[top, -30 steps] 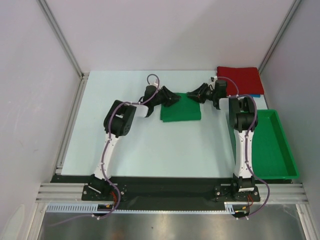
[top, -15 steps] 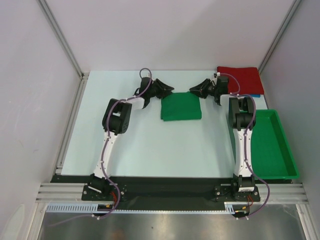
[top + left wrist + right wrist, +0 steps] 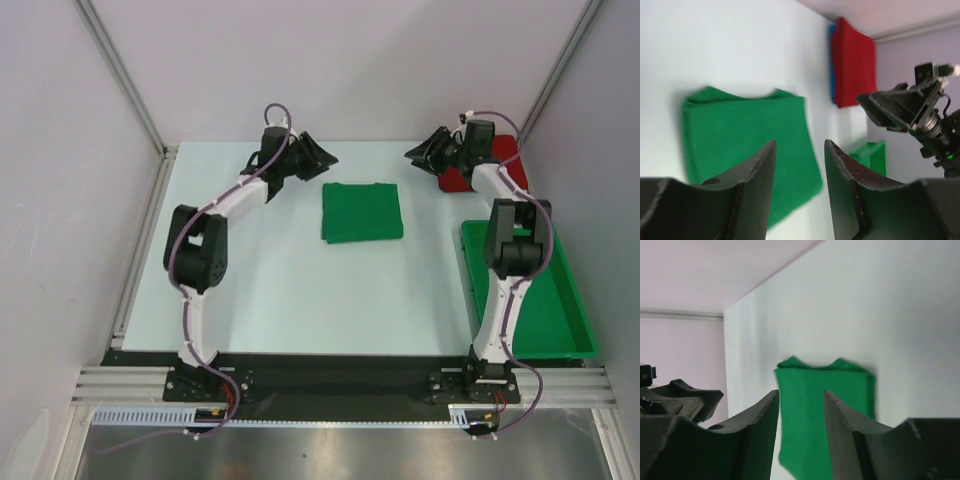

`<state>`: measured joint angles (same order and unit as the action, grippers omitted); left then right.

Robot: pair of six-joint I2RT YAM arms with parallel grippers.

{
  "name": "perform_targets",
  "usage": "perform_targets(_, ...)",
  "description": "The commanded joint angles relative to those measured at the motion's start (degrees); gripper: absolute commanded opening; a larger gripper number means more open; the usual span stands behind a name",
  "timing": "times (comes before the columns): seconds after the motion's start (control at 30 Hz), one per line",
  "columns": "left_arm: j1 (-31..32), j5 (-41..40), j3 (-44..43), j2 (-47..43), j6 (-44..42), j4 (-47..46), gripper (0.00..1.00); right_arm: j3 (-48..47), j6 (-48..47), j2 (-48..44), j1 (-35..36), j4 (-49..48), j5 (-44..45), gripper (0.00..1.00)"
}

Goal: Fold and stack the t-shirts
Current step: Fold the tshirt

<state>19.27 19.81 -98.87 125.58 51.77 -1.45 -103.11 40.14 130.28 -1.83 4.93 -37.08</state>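
A folded bright green t-shirt (image 3: 361,212) lies flat at the table's far middle; it also shows in the left wrist view (image 3: 740,135) and the right wrist view (image 3: 825,405). A folded red t-shirt (image 3: 505,152) lies at the far right corner on a blue one whose edge shows in the left wrist view (image 3: 831,60). My left gripper (image 3: 322,155) is open and empty, raised to the far left of the green t-shirt. My right gripper (image 3: 415,156) is open and empty, raised to its far right, in front of the red t-shirt.
A rigid green plastic bin (image 3: 535,290) stands along the right edge, beside the right arm. Grey walls close the far and side edges. Both arms reach to the far side of the table.
Both grippers have lifted off the green t-shirt's far corners and drawn up and outward, left to the left, right to the right. The green t-shirt stays folded where it lay.
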Motion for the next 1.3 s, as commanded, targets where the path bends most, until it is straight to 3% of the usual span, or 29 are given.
perform_targets(0.0,4.6,0.6,9.9,-9.7,-3.7,-6.9,0.48,10.1,-4.1,-11.9,1.5,0.2,-1.1,0.47)
perform_targets(0.1,7.8,4.0,17.4,-10.7,-0.3,-15.5,0.45,20.5,0.1,-16.7,1.6,-10.0,-4.9,0.47)
perform_targets(0.23,12.0,6.5,18.4,-6.9,-1.5,-17.6,0.41,37.2,6.6,-18.1,4.3,-28.4,-10.0,0.38)
perform_targets(0.27,12.9,6.6,18.6,-5.3,-1.4,-17.9,0.4,38.8,8.4,-16.8,4.7,-30.7,-11.8,0.31)
perform_targets(0.43,12.8,5.2,20.2,-0.8,-2.1,-18.1,0.36,44.7,10.4,-10.9,4.1,-39.6,-13.7,0.2)
perform_targets(0.67,8.2,5.1,23.9,0.1,-5.5,-14.9,0.36,47.0,8.6,-8.0,-1.1,-38.6,-12.5,0.2)
perform_targets(0.83,6.6,5.1,28.2,-9.3,-8.9,-13.6,0.35,47.0,3.9,-14.9,-2.3,-31.1,-11.4,0.2)
perform_targets(1.03,5.8,6.2,30.1,-15.6,-8.8,-13.5,0.37,45.0,2.8,-21.9,-0.1,-25.9,-10.0,0.21)
perform_targets(1.27,5.3,7.2,31.8,-10.2,-4.4,-18.9,0.37,42.5,3.9,-19.7,7.5,-25.8,-9.4,0.24)
